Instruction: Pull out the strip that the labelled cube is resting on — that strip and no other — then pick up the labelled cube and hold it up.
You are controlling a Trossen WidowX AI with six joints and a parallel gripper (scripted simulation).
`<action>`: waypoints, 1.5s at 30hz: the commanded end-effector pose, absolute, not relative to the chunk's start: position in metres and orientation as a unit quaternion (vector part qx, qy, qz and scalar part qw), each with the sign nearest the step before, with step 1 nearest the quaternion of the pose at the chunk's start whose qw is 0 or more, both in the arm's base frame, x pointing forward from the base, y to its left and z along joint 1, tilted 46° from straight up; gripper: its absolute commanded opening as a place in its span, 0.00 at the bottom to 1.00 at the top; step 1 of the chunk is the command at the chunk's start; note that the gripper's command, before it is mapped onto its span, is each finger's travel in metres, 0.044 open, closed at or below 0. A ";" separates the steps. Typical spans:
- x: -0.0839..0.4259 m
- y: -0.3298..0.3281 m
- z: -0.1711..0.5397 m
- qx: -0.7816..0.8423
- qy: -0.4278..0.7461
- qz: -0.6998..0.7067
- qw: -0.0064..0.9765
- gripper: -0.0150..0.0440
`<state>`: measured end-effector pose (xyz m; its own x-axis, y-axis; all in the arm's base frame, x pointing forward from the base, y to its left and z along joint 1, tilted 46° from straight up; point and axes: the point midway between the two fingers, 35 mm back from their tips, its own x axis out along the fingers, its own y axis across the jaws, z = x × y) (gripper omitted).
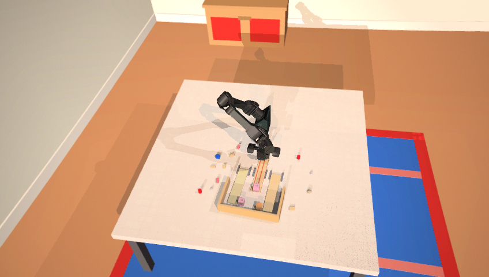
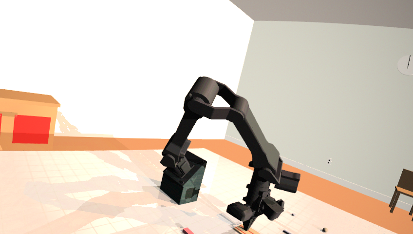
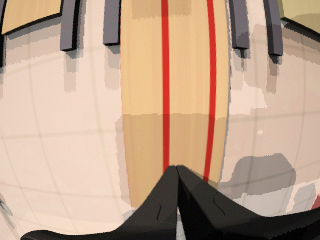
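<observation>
The middle strip (image 1: 261,171) (image 3: 145,85), tan with two red lines, sticks out of the frame's open side toward the arm. A pink cube (image 1: 256,187) rests on its far end, with a lighter mark too small to read. My gripper (image 1: 263,158) (image 2: 246,229) (image 3: 175,172) is shut with nothing between its fingers. Its tips point down at the near end of this strip, over its red lines; whether they touch it I cannot tell. An olive strip (image 1: 239,185) (image 3: 306,11) and a plain tan strip (image 1: 273,190) (image 3: 32,12) lie on either side.
A low wooden wall (image 1: 249,212) encloses the far side. Another pink cube (image 1: 241,201) and an orange cube (image 1: 259,205) stand near it. Grey rails (image 3: 112,22) (image 3: 240,25) flank the strips. A blue piece (image 1: 217,156), a red piece (image 1: 298,157) and several small bits are scattered around.
</observation>
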<state>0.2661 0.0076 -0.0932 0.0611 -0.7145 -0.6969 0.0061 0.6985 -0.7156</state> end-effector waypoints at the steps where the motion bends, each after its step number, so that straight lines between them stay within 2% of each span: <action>1: 0.253 0.003 -0.095 -0.279 0.640 -0.270 0.663 0.25; 45: 0.196 0.002 -0.098 -0.279 0.642 -0.270 0.662 0.25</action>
<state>0.2057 0.0073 -0.0969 0.0615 -0.7129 -0.6986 0.0049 0.7001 -0.7140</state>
